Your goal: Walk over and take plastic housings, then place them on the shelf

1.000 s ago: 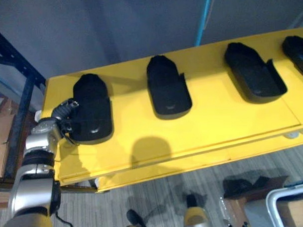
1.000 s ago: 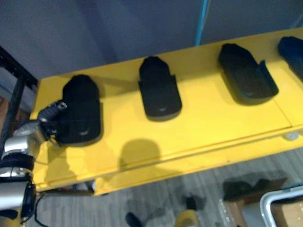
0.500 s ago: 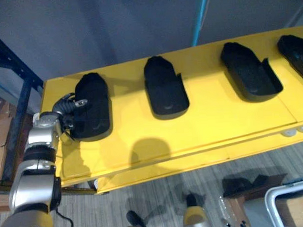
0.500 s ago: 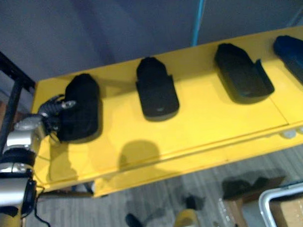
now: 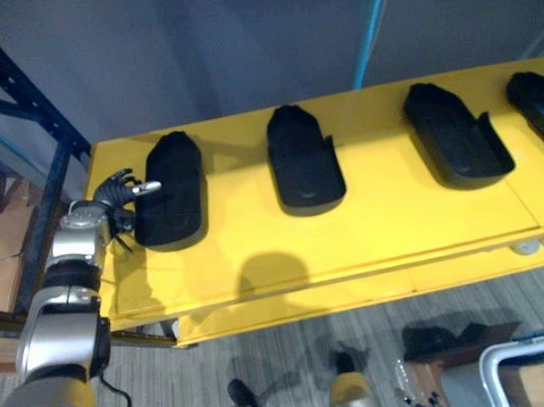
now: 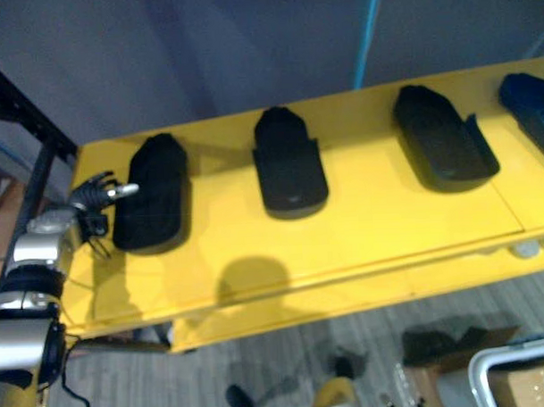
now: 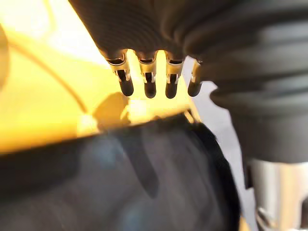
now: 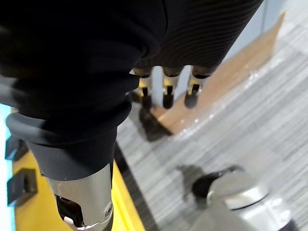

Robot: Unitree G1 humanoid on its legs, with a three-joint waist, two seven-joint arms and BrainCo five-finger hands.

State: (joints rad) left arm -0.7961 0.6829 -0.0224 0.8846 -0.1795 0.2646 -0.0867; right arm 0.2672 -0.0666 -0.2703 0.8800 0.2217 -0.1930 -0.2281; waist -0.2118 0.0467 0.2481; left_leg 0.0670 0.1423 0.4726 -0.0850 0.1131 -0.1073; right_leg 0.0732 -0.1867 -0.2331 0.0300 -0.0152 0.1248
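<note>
Housing (image 5: 169, 189) beside left hand (image 5: 115, 193) lies front-to-back, rounded end toward wall (image 5: 204, 54).

The left eye view and the right eye view look steeply down from the head, from some way off, onto the yellow shelf (image 5: 389, 226) and the grey floor (image 5: 287, 364) before it; both share the row of black housings (image 5: 303, 158) and the left hand (image 5: 118, 193) at the shelf's left end; the left wrist view looks along its own fingers (image 7: 147, 79) from very close at a dark rounded surface, probably the leftmost housing (image 7: 144, 183); the right wrist view faces past the right hand (image 8: 167, 94) down to the floor and a cardboard strip (image 8: 226, 77).
</note>
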